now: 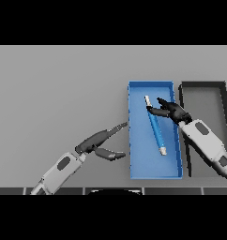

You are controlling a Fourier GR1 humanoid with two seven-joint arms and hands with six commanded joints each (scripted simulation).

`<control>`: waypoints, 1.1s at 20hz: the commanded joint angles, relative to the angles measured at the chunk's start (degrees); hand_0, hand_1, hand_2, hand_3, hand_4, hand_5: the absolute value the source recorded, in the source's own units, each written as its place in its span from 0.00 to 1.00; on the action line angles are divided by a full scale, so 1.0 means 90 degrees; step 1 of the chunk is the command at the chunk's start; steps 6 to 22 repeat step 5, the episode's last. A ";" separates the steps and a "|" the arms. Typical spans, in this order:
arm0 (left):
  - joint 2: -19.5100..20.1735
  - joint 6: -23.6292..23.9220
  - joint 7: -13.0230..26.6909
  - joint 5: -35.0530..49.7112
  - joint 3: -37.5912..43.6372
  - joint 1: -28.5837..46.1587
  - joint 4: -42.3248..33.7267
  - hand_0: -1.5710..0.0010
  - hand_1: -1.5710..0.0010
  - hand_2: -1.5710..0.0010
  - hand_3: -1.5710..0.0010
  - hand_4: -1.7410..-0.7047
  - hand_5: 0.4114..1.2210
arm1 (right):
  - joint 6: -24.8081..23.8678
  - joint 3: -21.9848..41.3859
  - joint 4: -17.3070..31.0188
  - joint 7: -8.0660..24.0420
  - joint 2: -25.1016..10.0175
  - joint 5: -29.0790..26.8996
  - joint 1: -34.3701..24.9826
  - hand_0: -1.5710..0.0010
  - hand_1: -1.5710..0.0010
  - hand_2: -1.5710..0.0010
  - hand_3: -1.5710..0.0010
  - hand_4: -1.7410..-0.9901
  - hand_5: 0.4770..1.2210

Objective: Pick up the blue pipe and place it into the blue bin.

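Observation:
The blue pipe with white ends lies slanted inside the blue bin, running from upper left to lower right. My right hand is over the bin's upper right part, just beside the pipe's upper end. Its fingers are spread and relaxed, with the thumb tip close to the pipe but not curled round it. My left hand rests over the table left of the bin, with straight fingers pointing toward the bin's left wall and nothing in it.
A dark grey bin stands directly right of the blue bin, and my right forearm crosses the wall between them. Bare grey table stretches to the left and behind.

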 commanded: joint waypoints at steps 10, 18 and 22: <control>0.0059 -0.0081 -0.0218 0.0020 0.0097 -0.0058 0.0224 1.00 1.00 1.00 1.00 0.79 0.07 | 0.0165 -0.0016 -0.0032 -0.0135 -0.0006 -0.0067 0.0046 0.99 0.99 0.99 1.00 0.82 0.27; 0.0059 -0.0081 -0.0218 0.0020 0.0097 -0.0058 0.0224 1.00 1.00 1.00 1.00 0.79 0.07 | 0.0165 -0.0016 -0.0032 -0.0135 -0.0006 -0.0067 0.0046 0.99 0.99 0.99 1.00 0.82 0.27; 0.0059 -0.0081 -0.0218 0.0020 0.0097 -0.0058 0.0224 1.00 1.00 1.00 1.00 0.79 0.07 | 0.0165 -0.0016 -0.0032 -0.0135 -0.0006 -0.0067 0.0046 0.99 0.99 0.99 1.00 0.82 0.27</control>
